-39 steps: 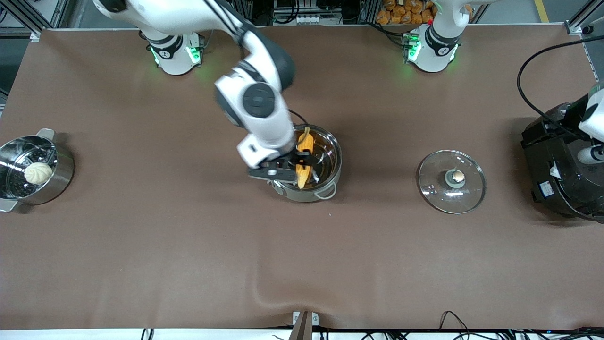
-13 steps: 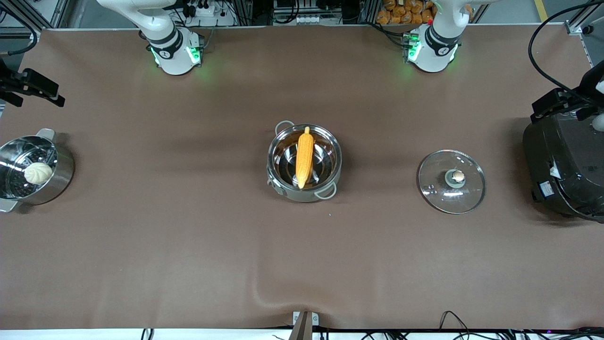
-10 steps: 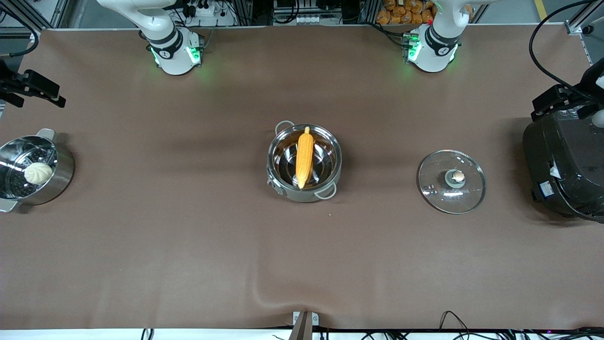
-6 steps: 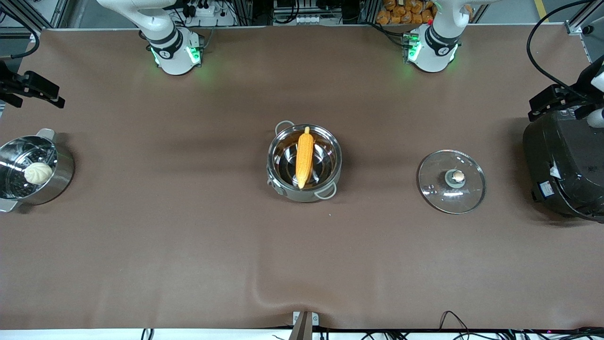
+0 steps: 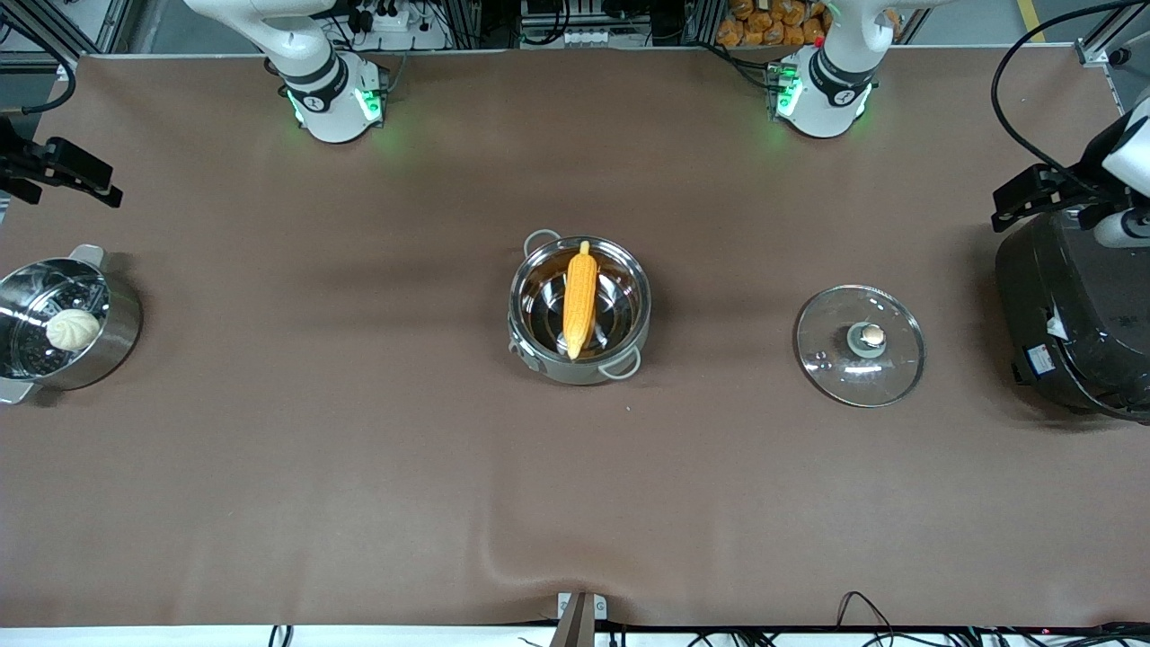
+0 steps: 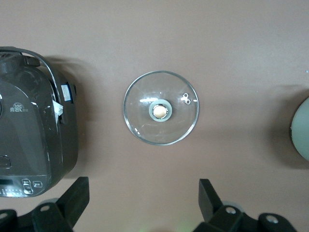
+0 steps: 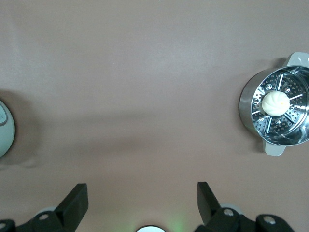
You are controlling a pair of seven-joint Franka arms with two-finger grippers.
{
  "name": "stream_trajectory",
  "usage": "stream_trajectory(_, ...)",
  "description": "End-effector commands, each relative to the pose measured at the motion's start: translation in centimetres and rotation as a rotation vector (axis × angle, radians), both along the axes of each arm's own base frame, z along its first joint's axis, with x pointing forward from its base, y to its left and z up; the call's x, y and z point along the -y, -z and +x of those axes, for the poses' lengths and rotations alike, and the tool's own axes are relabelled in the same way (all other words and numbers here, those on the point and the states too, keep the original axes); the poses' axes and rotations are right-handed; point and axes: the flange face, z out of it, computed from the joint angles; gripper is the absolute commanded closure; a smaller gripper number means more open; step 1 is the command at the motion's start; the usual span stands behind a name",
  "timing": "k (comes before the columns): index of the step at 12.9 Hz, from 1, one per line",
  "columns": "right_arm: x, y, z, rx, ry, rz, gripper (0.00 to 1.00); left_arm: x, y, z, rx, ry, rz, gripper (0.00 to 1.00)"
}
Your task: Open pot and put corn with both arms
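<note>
The steel pot (image 5: pixel 548 367) stands uncovered in the middle of the table, and the yellow corn (image 5: pixel 579 304) lies inside it, reaching from rim to rim. Its glass lid (image 5: pixel 860 346) (image 6: pixel 161 114) rests flat on the table toward the left arm's end. My left gripper (image 5: pixel 1033 191) (image 6: pixel 143 198) hangs open and empty, high over the edge of the black cooker. High over the table edge near the steamer pot, my right gripper (image 5: pixel 65 169) (image 7: pixel 142 198) is open and empty too. A sliver of the pot (image 6: pixel 301 135) (image 7: pixel 4 126) shows in both wrist views.
A big black cooker (image 5: pixel 1078 305) (image 6: pixel 29 130) stands at the left arm's end. At the right arm's end stands a steel steamer pot (image 5: pixel 121 314) (image 7: pixel 248 116) holding a white bun (image 5: pixel 72 330) (image 7: pixel 275 102). Brown mat covers the table, with a wrinkle near the front edge.
Three seconds ago my right gripper was at the pot with the corn; it has let go and drawn back to its end. Over the last second my left gripper drifted slightly toward the middle.
</note>
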Motion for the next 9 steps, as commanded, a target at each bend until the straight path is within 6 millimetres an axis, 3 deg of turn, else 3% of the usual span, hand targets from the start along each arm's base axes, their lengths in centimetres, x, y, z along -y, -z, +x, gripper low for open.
stream_trajectory(1, -0.2, -0.2, -0.1, 0.011, 0.015, -0.007, 0.00, 0.2, 0.4, -0.4, -0.021, -0.002, -0.016, 0.00)
stream_trajectory(9, -0.2, 0.1, 0.1, 0.006, 0.016, -0.003, 0.00, 0.4, -1.0, 0.0, 0.014, 0.003, -0.002, 0.00)
